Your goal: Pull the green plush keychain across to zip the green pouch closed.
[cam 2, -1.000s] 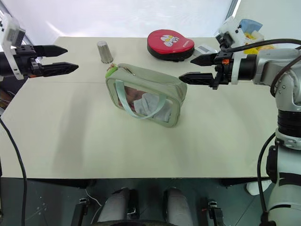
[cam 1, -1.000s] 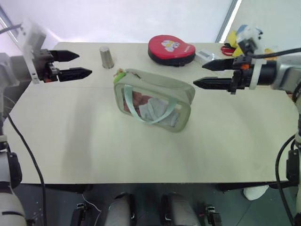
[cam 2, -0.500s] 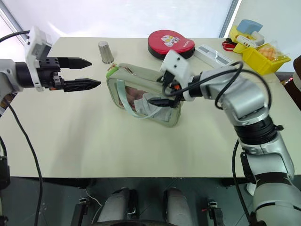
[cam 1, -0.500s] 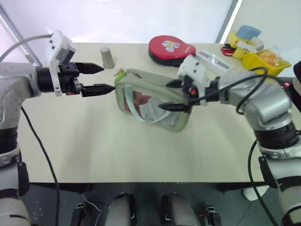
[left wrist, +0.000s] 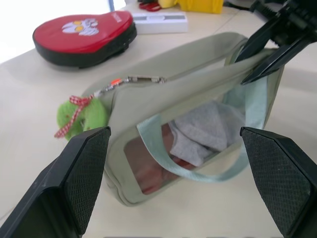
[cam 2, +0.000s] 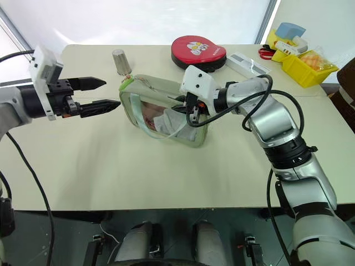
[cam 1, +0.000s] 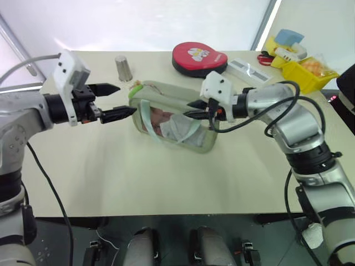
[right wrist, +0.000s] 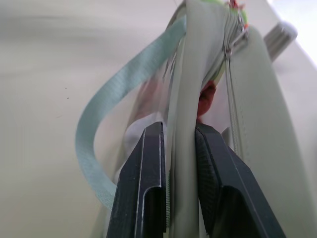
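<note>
The green pouch [cam 1: 173, 121] stands on the table with its clear front and mint strap facing me, and its top gapes open. The green plush keychain [cam 1: 135, 88] hangs at the pouch's left top corner, lime and fuzzy with a red bow [left wrist: 81, 116]. My left gripper [cam 1: 124, 100] is open, level, with its fingertips just left of the keychain and apart from it. My right gripper [cam 1: 189, 109] is shut on the pouch's front top edge near the right end; the wrist view shows both fingers [right wrist: 143, 183] pinching that rim.
A red round case [cam 1: 198, 58] and a small metal cup [cam 1: 123, 67] stand behind the pouch. A flat white box [cam 1: 249, 69] and a yellow bin [cam 1: 304, 72] with oddments sit at the back right. The table [cam 1: 111, 177] has bare room in front.
My right gripper swung in from the right, rolled, dropped onto the pouch's top edge and closed on it. My left gripper came in closer to the keychain end, still open.
</note>
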### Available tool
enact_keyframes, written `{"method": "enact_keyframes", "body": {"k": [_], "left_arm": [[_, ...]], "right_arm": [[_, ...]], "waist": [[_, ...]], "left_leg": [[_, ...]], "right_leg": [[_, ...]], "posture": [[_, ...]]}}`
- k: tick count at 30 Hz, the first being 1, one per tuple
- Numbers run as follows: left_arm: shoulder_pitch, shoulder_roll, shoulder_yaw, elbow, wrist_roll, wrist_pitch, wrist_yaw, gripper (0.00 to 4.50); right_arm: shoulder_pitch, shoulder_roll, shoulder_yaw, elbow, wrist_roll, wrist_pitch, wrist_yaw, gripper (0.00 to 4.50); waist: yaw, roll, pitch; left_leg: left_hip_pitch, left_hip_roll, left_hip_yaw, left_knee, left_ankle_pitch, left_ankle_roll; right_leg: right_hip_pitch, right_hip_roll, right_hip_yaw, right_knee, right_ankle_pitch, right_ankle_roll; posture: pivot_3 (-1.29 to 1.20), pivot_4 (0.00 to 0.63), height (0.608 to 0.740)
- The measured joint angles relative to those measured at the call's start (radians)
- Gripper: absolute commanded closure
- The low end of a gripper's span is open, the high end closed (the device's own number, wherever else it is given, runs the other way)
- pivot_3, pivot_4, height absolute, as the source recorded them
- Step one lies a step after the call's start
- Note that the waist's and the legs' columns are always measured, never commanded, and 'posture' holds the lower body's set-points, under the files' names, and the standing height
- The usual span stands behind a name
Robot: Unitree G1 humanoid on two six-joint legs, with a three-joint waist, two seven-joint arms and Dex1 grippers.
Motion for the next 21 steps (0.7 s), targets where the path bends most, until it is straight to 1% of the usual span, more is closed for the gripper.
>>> {"method": "enact_keyframes", "body": {"k": [4, 7, 10, 14, 17, 19, 21], "left_arm": [[0.001, 0.031, 0.004, 0.003, -0.002, -0.005, 0.001, 0.00], [0.000, 0.027, 0.006, 0.010, -0.003, -0.007, 0.018, 0.00], [0.003, 0.022, 0.007, 0.008, -0.014, -0.007, 0.028, 0.00], [0.003, 0.022, 0.007, 0.001, -0.021, -0.010, 0.038, 0.00], [0.003, 0.022, 0.007, 0.002, -0.021, -0.021, 0.042, 0.00], [0.006, 0.022, 0.006, 0.002, -0.021, -0.022, 0.040, 0.00], [0.010, 0.023, 0.006, 0.002, -0.021, -0.022, 0.039, 0.00]], "right_arm": [[-0.047, 0.001, 0.017, 0.201, -0.082, -0.292, 0.079, 3.78], [-0.079, 0.022, 0.006, 0.345, -0.093, -0.437, 0.124, 3.78], [-0.094, 0.061, -0.027, 0.439, -0.086, -0.527, 0.158, 3.78], [-0.122, 0.091, -0.055, 0.499, -0.076, -0.537, 0.177, 3.78], [-0.133, 0.082, -0.056, 0.494, -0.082, -0.464, 0.195, 3.78], [-0.117, 0.073, -0.056, 0.455, -0.086, -0.416, 0.214, 3.78], [-0.103, 0.065, -0.056, 0.411, -0.085, -0.371, 0.226, 4.33]], "waist": [[0.001, 0.000, 0.000], [0.003, 0.000, 0.000], [0.002, 0.000, 0.000], [-0.003, 0.000, 0.000], [0.000, 0.000, 0.000], [0.001, 0.000, 0.000], [0.002, 0.000, 0.000]], "left_leg": [[0.000, 0.000, 0.000, 0.000, 0.000, 0.000], [0.000, 0.000, 0.000, 0.000, 0.000, 0.000], [0.001, 0.000, 0.000, 0.000, 0.000, 0.000], [0.001, 0.000, 0.000, 0.000, 0.000, -0.001], [0.001, 0.000, 0.000, 0.000, 0.001, -0.001], [0.001, 0.000, 0.000, 0.000, 0.000, -0.001], [0.001, 0.000, 0.000, 0.000, 0.001, -0.001]], "right_leg": [[0.000, 0.000, 0.000, 0.000, 0.000, 0.000], [0.001, 0.000, 0.000, 0.000, 0.000, 0.000], [0.001, 0.000, 0.000, 0.000, 0.000, 0.000], [0.001, 0.000, 0.000, 0.000, 0.000, 0.000], [0.001, -0.001, 0.000, 0.001, 0.000, 0.000], [0.001, -0.001, 0.000, 0.000, 0.000, 0.000], [0.001, -0.001, 0.000, 0.001, 0.000, 0.000]], "posture": [[0.00, 0.150, 0.740], [0.00, 0.150, 0.740], [0.00, 0.150, 0.740], [0.00, 0.150, 0.740], [0.00, 0.150, 0.740], [0.00, 0.150, 0.740], [0.00, 0.150, 0.740]]}}
